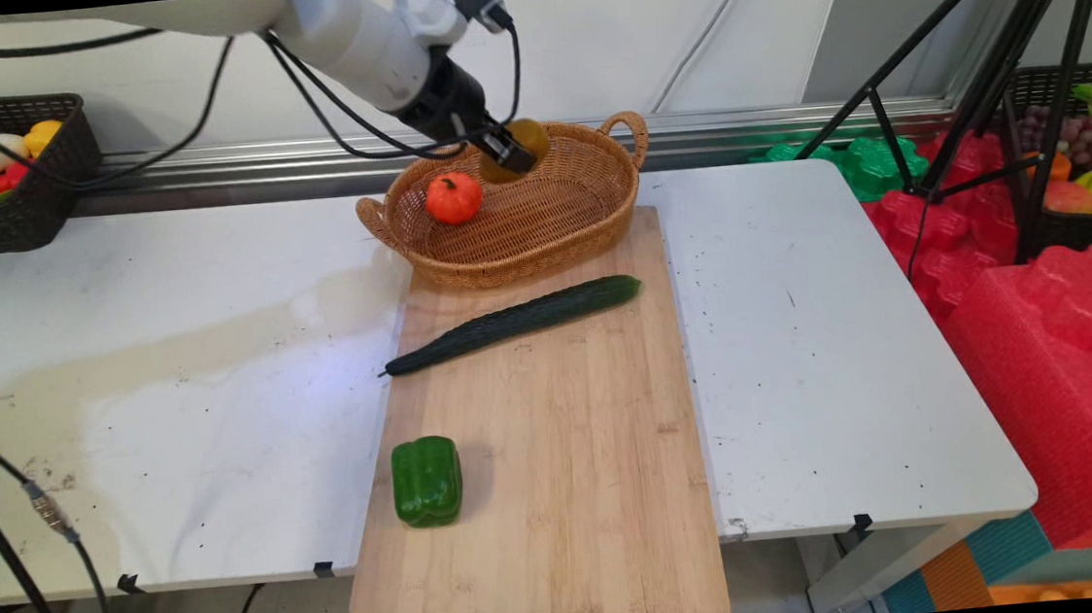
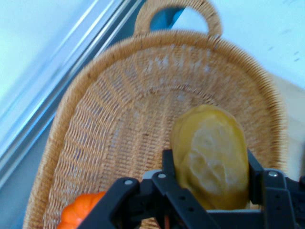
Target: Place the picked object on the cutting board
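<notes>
Woven wicker basket (image 1: pixel 540 224), rough – pale wooden board (image 1: pixel 558 461), matt grain – glossy green pepper (image 1: pixel 427 480)

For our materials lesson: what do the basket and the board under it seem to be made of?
Basket: woven wicker or rattan, matte tan; the plaited strands and looped handles show it. Cutting board: pale wood, possibly bamboo, smooth; fine straight grain lines show.
</notes>
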